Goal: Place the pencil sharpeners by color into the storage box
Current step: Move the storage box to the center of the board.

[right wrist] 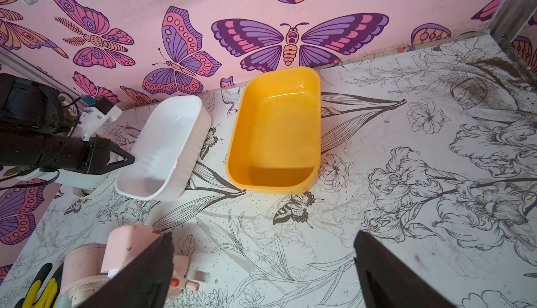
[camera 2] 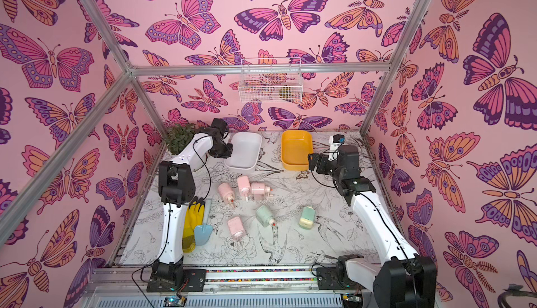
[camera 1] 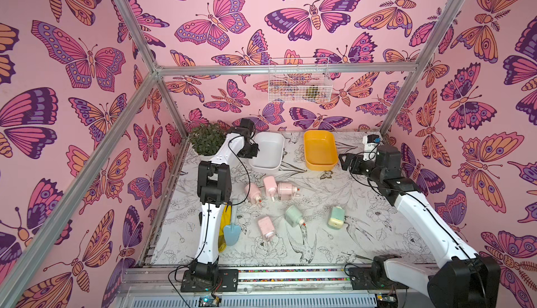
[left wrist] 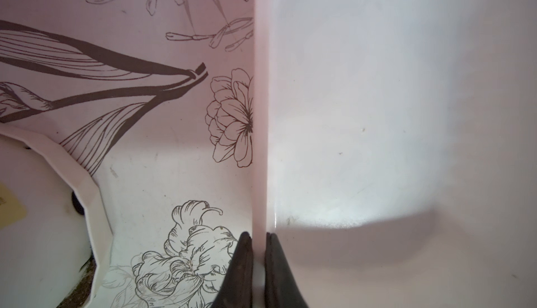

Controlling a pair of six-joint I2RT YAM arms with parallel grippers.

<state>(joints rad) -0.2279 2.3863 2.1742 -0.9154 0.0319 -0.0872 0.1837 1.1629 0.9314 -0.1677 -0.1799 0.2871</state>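
1. Left gripper (left wrist: 258,251): jaws pinched on the white box (camera 1: 268,146) rim.
2. Right gripper (right wrist: 261,263): jaws wide, empty, near the yellow box (camera 1: 319,146).
3. Six pencil sharpeners (camera 1: 270,186) lie scattered mid-counter (camera 1: 334,251), outside both boxes.

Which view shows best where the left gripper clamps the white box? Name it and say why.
The left wrist view: the left gripper is shut on the rim of the white box, one finger on each side of the wall. The right wrist view shows the gripper at the box's edge from the side. Both top views show it small, the contact unclear.
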